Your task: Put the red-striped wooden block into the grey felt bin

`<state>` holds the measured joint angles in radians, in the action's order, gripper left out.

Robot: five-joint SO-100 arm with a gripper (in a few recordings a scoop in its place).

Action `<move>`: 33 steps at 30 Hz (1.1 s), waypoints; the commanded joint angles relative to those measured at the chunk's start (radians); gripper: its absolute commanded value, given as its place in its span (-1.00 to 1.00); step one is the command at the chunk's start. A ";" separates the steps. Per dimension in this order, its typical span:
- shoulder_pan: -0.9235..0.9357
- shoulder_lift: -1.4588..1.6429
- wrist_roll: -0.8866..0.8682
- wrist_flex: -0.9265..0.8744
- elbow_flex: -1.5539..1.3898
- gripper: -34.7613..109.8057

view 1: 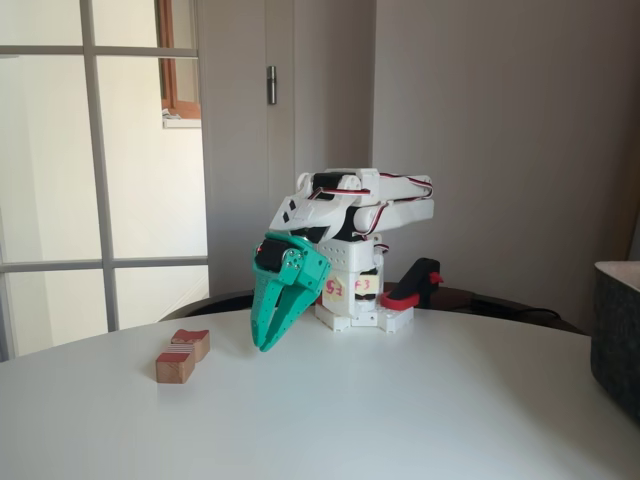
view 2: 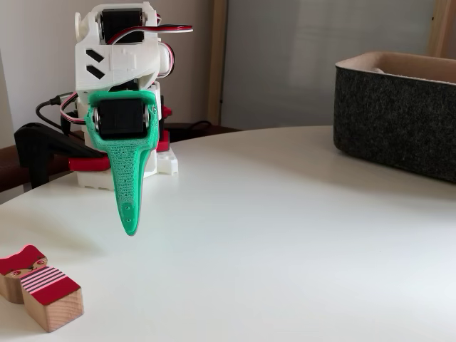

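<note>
Red-striped wooden block (view 2: 48,298) flat on worktop (view 2: 285,235), striped top up, long axis toward camera, touching second block (view 2: 18,271). Green hand (view 1: 268,340) empty, nearly pressed together, tips down. Grey felt bin (view 2: 399,121) well apart.

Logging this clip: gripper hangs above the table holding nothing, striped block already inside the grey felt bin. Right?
Not the block. The red-striped wooden block lies on the table near the gripper, far from the grey felt bin, as both fixed views show. The rest holds.
</note>
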<state>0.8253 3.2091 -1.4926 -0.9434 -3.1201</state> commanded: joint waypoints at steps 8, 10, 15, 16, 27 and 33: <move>0.008 0.035 -0.011 0.000 -0.015 -0.52; 0.008 0.035 -0.011 0.000 -0.015 -0.52; 0.032 0.035 -0.002 0.000 -0.015 -0.52; 0.032 0.034 -0.009 0.000 -0.012 -0.52; 0.025 0.015 -0.195 0.072 0.241 -0.52; 0.015 -0.135 -0.095 0.129 0.485 -0.52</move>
<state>0.8422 3.1324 -1.6245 -0.8391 -2.7520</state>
